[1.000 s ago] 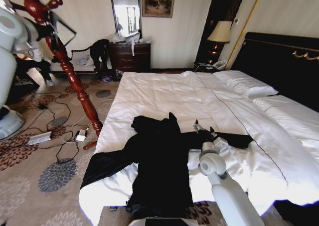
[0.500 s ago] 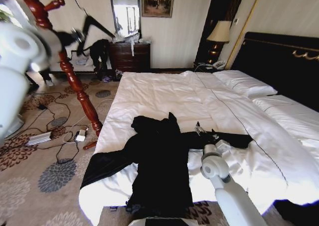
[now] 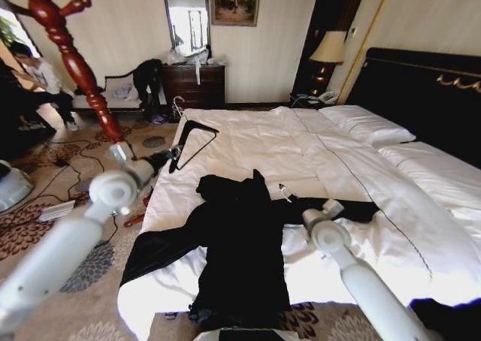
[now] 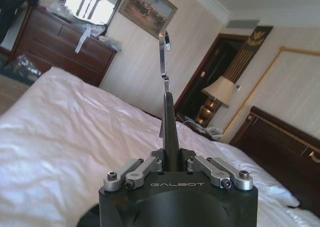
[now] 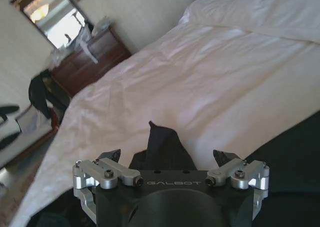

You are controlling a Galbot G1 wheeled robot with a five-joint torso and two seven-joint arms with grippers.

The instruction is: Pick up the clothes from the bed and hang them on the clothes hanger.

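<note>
While clothes (image 3: pixel 240 243) lie, left claw (image 3: pixel 171 159) swung bedward.

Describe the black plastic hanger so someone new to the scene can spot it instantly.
Start at the wide white bed. Above its left edge, the left gripper is shut on a thin black triangular hanger with a metal hook. Unlike the black clothes lying flat on the sheets, it is a rigid open frame held in the air.

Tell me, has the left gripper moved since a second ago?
Yes. The left gripper, shut on a black hanger, has swung from up beside the coat stand down and rightward to the bed edge.
</note>
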